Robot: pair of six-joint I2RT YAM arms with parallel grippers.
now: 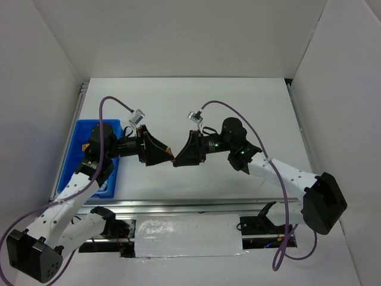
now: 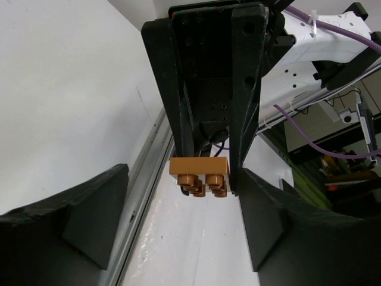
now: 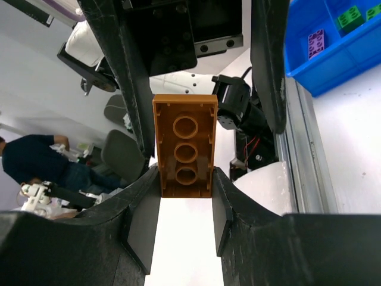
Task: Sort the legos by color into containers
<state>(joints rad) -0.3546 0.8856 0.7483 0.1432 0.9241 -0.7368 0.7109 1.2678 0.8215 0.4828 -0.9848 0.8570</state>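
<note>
Right gripper: I read it as clamped on the brick, one finger on each long side. In the top view the right arm reaches in from 4 o'clock, with the gripper pointing toward 9 o'clock.

Left gripper: jaws wide, one finger at either side of the brick. I cannot tell whether either finger touches it. The left arm comes in from 8 o'clock, gripper pointing toward 3 o'clock, so the two grippers meet nose to nose above the middle of the table.

Brick: brown-orange and oblong, held off the table between the two grippers. Its studs face the left gripper. Its hollow underside, with three round tubes in a row, faces the right wrist camera.

Tray: blue, at 9 o'clock from the grippers, partly under the left arm and well apart from the brick. My right wrist view shows a purple brick and a green brick in separate compartments.
</note>
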